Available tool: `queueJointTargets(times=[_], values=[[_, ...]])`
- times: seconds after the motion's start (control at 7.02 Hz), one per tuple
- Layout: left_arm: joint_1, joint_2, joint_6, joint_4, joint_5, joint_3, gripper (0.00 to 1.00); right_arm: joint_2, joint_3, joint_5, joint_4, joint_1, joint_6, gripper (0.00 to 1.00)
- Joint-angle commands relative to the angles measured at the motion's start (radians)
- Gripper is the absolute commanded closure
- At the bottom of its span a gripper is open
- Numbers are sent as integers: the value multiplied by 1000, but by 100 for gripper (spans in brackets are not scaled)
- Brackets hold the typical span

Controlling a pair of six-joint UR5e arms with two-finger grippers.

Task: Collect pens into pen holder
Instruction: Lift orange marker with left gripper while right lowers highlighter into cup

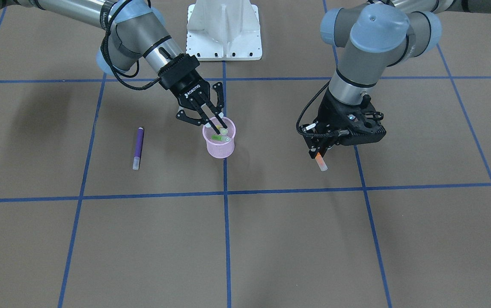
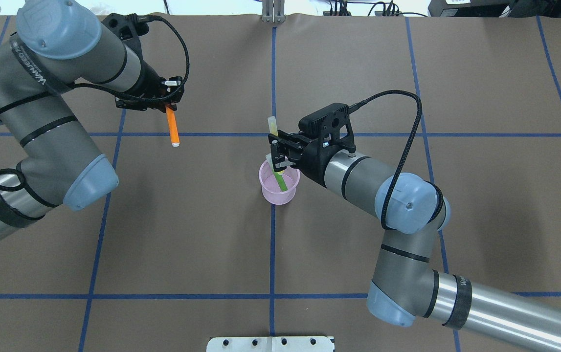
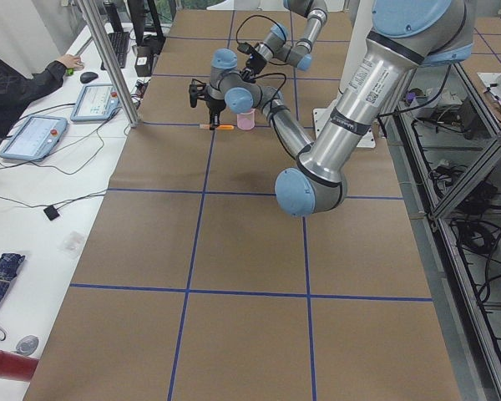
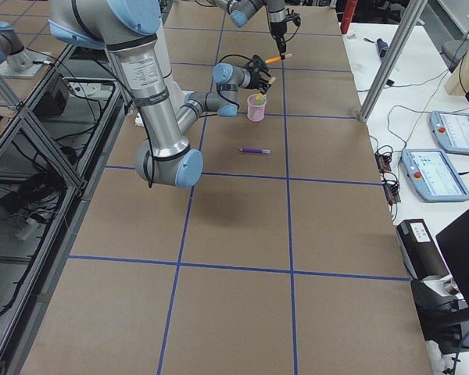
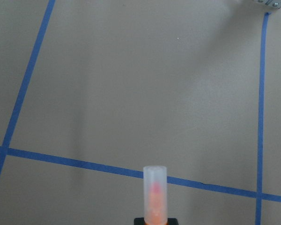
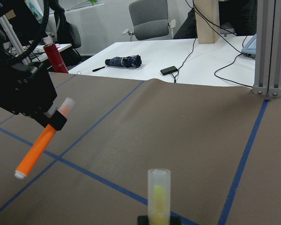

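The pink mesh pen holder [image 1: 219, 147] stands upright at the table's middle. My right gripper [image 1: 216, 127] is over its mouth, shut on the yellow pen [image 2: 280, 181], whose lower end points into the cup while its clear cap [image 6: 158, 192] sticks up. My left gripper [image 2: 168, 105] hangs above the table some way from the cup, shut on the orange pen [image 2: 173, 127], which points down at a slant. The purple pen [image 1: 138, 147] lies flat on the table beside the holder on my right arm's side. In the overhead view it is hidden under that arm.
The white robot base plate [image 1: 224, 30] sits at the table's robot side. Blue tape lines [image 1: 226, 239] cross the brown table cover. Beyond the far edge are a desk with tablets [image 3: 96, 100], metal posts [image 4: 391, 58] and a seated person [image 3: 17, 75].
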Motion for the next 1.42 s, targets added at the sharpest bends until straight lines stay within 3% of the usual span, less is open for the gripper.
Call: queueJointTargets(times=[0.0, 0.28, 0.43, 0.57, 0.71, 1.0, 1.28], values=[[1, 0, 1, -1, 2, 1, 100, -6, -25, 0, 1, -8, -5, 100], [3, 0, 1, -1, 2, 3, 100, -15, -28, 0, 1, -10, -5, 100], [3, 0, 1, -3, 2, 4, 100, -9, -31, 0, 6, -10, -5, 81], [1, -2, 1, -6, 2, 3, 100, -1, -31, -6, 6, -11, 1, 8], [0, -5, -1, -6, 2, 1, 100, 2, -29, -41, 7, -11, 7, 0], [-3, -6, 1, -7, 5, -26, 100, 2, -28, -48, 0, -11, 12, 1], [0, -6, 5, -13, 91, -153, 100, -1, -26, -38, -11, 9, 84, 1]])
